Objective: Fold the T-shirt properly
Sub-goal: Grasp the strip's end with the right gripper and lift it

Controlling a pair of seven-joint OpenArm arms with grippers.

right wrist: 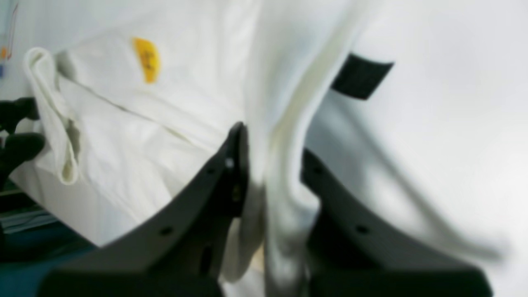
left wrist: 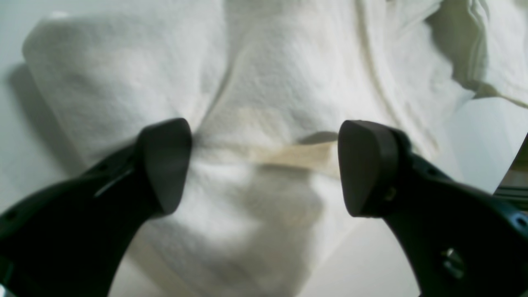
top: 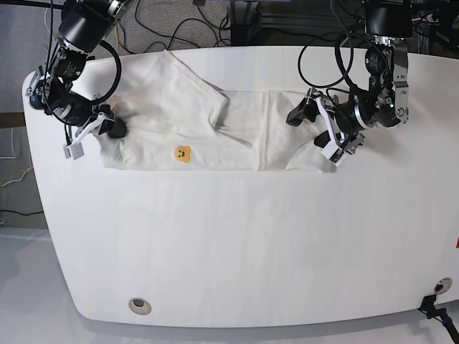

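The white T-shirt lies partly folded across the far half of the table, plain side mostly up, with a small yellow face emblem near its front edge. My right gripper is at the shirt's left end, and in the right wrist view it is shut on a bunched ridge of the cloth. My left gripper is at the shirt's right end. In the left wrist view it is open just above rumpled cloth, with a beige strip between its fingers.
The white table has a rounded front edge, with a round hole near the front left. Cables and frame parts lie behind the table. A dark patch shows beside the lifted cloth in the right wrist view.
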